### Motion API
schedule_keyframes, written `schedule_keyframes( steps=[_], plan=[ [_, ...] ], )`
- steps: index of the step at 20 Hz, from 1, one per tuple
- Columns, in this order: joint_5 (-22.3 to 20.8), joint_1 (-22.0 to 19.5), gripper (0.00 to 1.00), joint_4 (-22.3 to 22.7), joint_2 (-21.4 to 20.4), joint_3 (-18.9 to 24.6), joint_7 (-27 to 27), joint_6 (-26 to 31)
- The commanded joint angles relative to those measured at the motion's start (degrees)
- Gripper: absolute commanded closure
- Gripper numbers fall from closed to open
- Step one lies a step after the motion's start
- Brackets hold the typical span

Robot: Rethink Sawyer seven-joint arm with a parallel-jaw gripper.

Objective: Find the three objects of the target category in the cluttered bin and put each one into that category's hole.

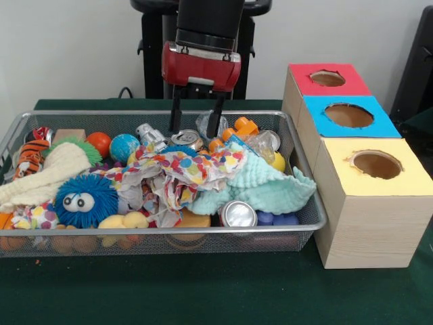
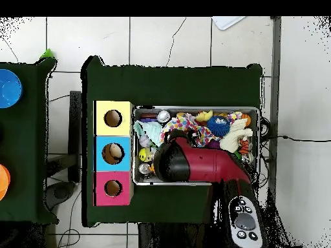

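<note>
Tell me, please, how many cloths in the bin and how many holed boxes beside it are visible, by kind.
Cloths: 3 (polka-dot cloth, mint-green waffle cloth, cream knitted cloth)
Boxes: 3 (red-topped box, blue-topped box, yellow-topped box)
Total: 6

Silver wire-mesh bin (image 1: 308, 203) with metal rim; soft mint-green waffle-textured cloth (image 1: 267, 186); cream knitted cloth (image 1: 47, 172); pale wood-grain box (image 1: 372, 227); shiny metal can (image 1: 238, 214).

A white cloth (image 1: 181, 170) showing multicoloured polka dots, a mint-green waffle cloth (image 1: 260, 187), a cream knitted cloth (image 1: 42, 177), a yellow-panelled hole (image 1: 376, 164).
</note>
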Motion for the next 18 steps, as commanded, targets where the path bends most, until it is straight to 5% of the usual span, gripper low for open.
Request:
schedule_keyframes(
  steps=[1,18],
  plan=[
    [-3.52,-1.87,0.0,-3.41,2.77,5.55,0.87,0.28],
    [-7.78,1.57,0.0,-6.78,8.77,1.09,3.04,-3.89]
  ],
)
